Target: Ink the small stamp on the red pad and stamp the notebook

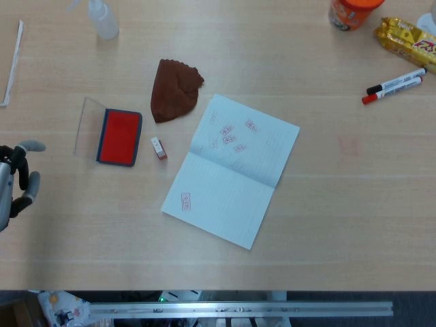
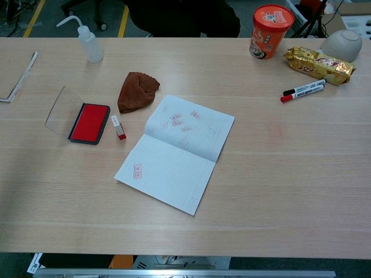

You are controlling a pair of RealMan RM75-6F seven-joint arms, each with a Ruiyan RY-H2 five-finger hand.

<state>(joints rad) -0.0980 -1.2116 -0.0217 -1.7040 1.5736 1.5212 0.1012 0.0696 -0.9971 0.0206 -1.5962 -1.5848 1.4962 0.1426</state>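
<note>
Left robot hand (image 1: 15, 182), fingers apart and empty at the bench's left edge, should pinch the small red-and-white plastic stamp (image 1: 159, 148) squarely beside the open red ink pad (image 1: 119, 136).

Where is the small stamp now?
The small stamp lies on the table left of centre in both views, between the red ink pad and the open notebook.

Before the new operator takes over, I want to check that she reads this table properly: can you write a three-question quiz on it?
1. True or false: the small stamp lies between the red ink pad and the open notebook.
2. What lies just beyond the stamp? A) brown cloth B) squeeze bottle C) markers
3. Fill in: the left hand holds ____.

Key: 1 true; 2 A; 3 nothing.
</note>
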